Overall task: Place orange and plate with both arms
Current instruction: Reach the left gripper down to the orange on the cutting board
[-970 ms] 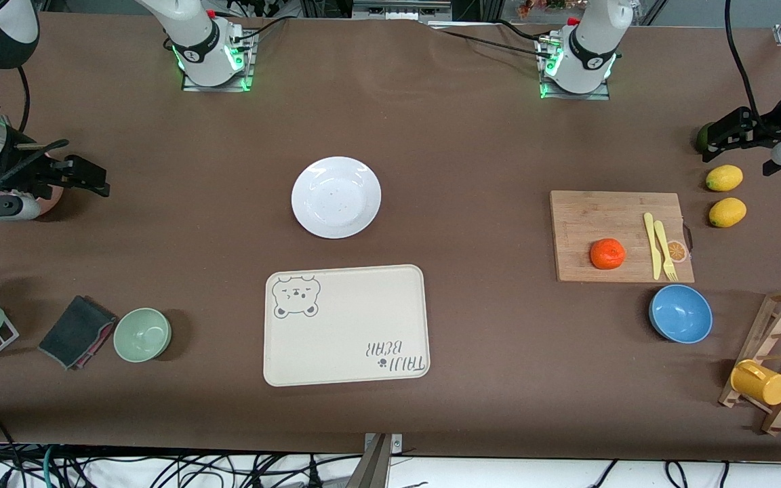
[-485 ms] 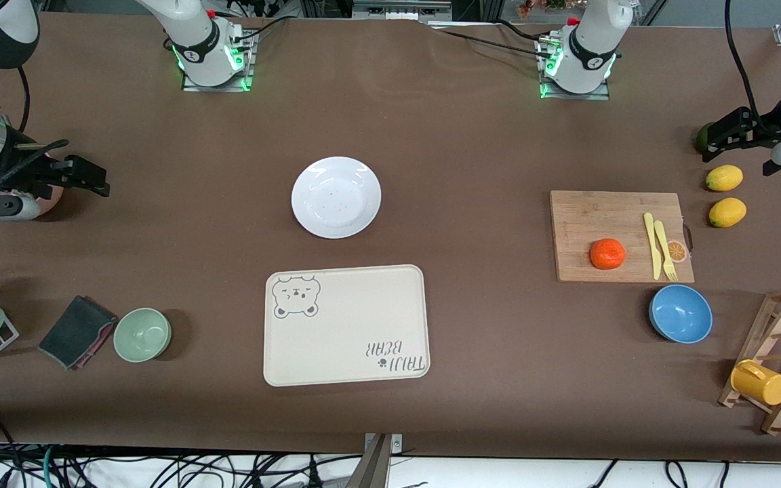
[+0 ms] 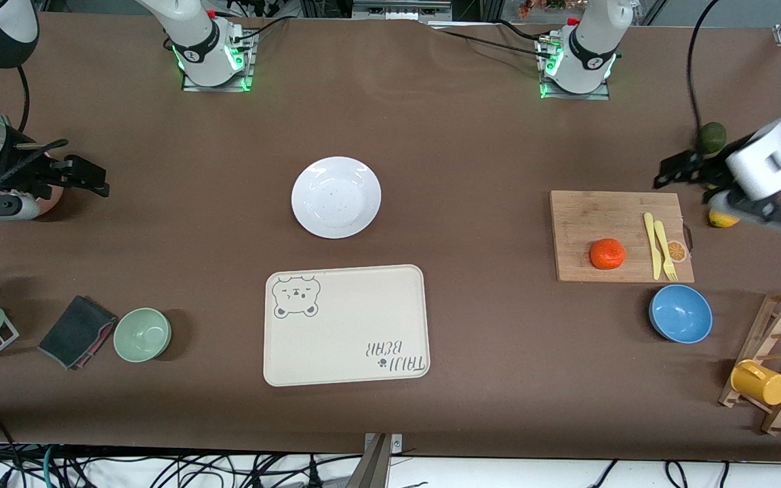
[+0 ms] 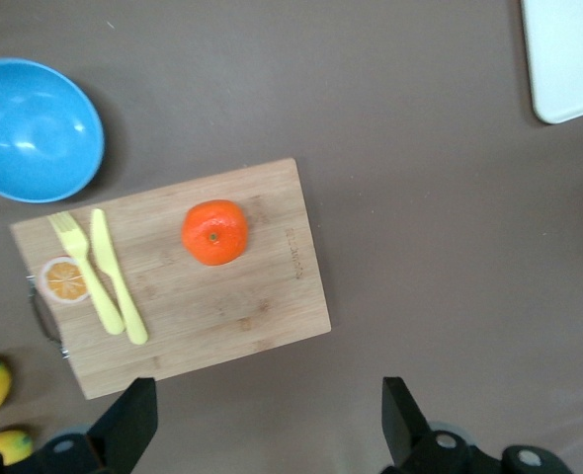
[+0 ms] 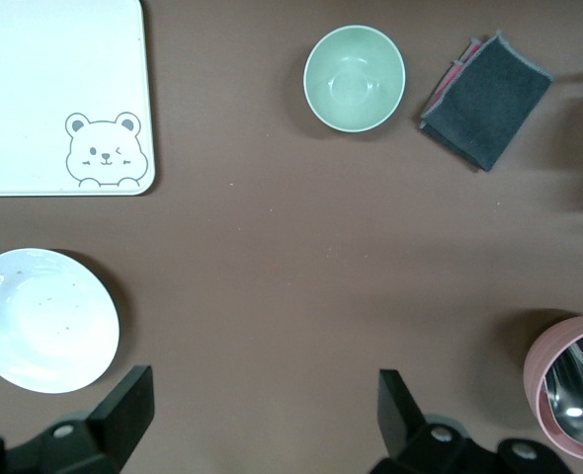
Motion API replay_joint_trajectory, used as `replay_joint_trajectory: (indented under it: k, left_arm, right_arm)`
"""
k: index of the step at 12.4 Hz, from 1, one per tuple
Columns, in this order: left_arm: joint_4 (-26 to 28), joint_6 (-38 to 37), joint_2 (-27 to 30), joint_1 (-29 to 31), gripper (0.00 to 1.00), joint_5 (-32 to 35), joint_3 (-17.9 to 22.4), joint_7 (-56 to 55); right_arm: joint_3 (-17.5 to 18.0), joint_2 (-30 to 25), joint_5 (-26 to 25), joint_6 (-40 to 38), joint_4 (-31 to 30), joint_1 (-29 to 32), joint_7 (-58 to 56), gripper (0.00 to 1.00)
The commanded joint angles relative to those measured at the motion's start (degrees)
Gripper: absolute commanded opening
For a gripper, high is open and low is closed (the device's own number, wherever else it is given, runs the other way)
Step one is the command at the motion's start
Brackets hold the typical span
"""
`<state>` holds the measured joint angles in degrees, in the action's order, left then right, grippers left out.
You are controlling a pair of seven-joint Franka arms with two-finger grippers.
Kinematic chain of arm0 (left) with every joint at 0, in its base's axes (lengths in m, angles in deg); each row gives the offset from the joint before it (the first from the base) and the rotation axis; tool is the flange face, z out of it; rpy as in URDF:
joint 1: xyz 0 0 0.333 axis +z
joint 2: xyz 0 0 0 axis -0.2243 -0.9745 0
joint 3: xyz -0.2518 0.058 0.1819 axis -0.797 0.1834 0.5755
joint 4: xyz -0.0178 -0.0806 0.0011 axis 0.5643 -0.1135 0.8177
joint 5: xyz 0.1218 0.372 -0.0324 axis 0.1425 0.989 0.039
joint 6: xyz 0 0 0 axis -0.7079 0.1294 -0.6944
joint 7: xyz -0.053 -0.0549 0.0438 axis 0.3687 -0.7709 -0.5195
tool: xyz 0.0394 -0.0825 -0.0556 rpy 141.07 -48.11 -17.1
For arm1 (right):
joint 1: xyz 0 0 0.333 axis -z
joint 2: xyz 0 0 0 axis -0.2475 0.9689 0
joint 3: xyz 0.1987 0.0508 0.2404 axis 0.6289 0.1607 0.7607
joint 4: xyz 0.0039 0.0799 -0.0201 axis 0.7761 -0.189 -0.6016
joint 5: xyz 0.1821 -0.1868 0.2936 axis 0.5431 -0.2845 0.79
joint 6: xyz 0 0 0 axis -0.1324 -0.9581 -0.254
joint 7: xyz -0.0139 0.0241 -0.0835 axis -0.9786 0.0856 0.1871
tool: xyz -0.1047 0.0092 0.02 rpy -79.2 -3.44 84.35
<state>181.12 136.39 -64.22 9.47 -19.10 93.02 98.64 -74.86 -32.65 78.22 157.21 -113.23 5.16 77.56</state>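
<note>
One arm's shift only: left pincer (image 3: pixel 668 177), wide, now perhaps above the cutting board's (image 3: pixel 594 217) edge; right pincer (image 3: pixel 95 181) wide, unmoved.

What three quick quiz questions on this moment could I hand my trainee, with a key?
1. True or false: the orange lies on the plate.
2. What does the orange share the cutting board with?
A. two lemons
B. a yellow knife and fork
C. a green bowl
3. Fill in: the left gripper and the right gripper each hold ____.

Key:
1. False; it sits on the cutting board, toward the left arm's end of the table.
2. B
3. Nothing; both are open, up in the air.
</note>
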Motion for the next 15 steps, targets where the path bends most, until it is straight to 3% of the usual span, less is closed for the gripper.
replay_joint_trajectory:
  k: [1,4,8,13,15]
  left_arm:
    - [-2.88,-0.65,-7.15,-0.55,1.00,-1.20,0.20,0.15]
    - [-0.51,6.71,-11.20,-0.55,1.00,5.82,-0.06,0.15]
    - [9.75,21.90,-11.65,-0.46,1.00,7.40,-0.06,0.06]
    - [18.82,33.51,-12.44,-0.81,1.00,11.28,-0.15,-1.69]
    - [19.36,35.55,-14.62,-0.90,1.00,11.28,-0.15,-2.48]
  right_arm:
    - [-0.14,0.18,-0.18,-0.42,1.10,-0.23,-0.01,1.00]
    - [-0.14,0.18,-0.18,-0.42,1.10,-0.23,-0.01,1.00]
    - [-0.23,0.18,-0.18,-0.42,1.10,-0.23,-0.01,1.00]
    - [-0.14,0.18,-0.18,-0.42,1.10,-0.23,-0.01,1.00]
    - [-0.23,0.18,-0.18,-0.42,1.10,-0.23,-0.01,1.00]
